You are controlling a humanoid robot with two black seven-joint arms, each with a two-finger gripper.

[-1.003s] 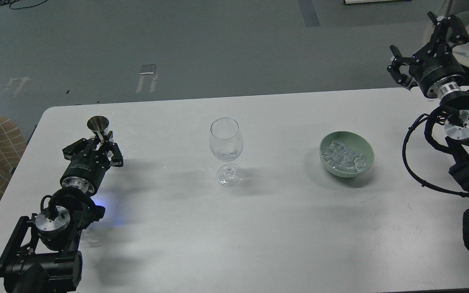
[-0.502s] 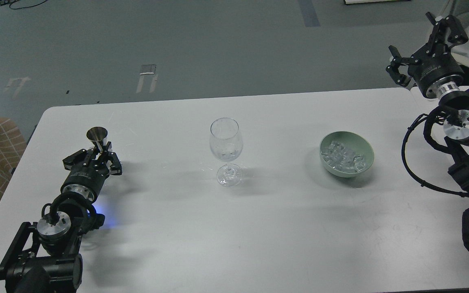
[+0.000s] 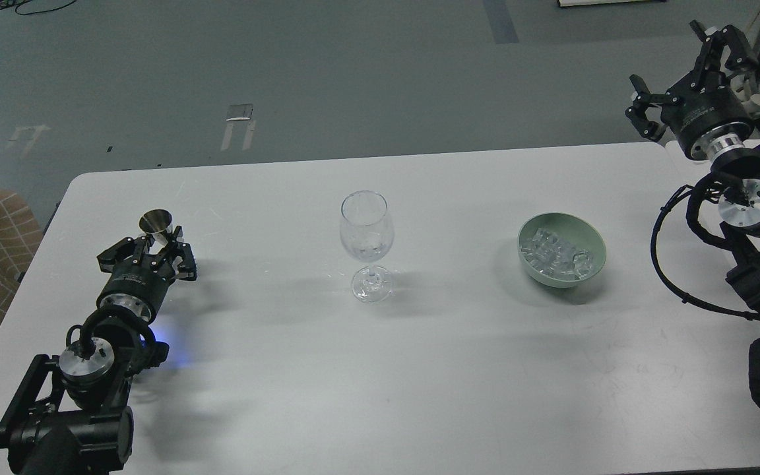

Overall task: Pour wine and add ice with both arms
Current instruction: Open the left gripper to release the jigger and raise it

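White table (image 3: 380, 369) fills most of the scene, grey floor behind. One wine glass (image 3: 367, 243) stands upright at the centre, stem vertical; any wine in it is too faint to make out. To its right, well apart, one green bowl (image 3: 561, 249) holds the ice (image 3: 555, 254), a heap of clear cubes too jumbled to count. At the left, the left gripper (image 3: 156, 247) has its fingers spread around one small steel jigger (image 3: 156, 224), mouth up. The right gripper (image 3: 687, 72) hovers wide, holding nothing, past the table's far right corner
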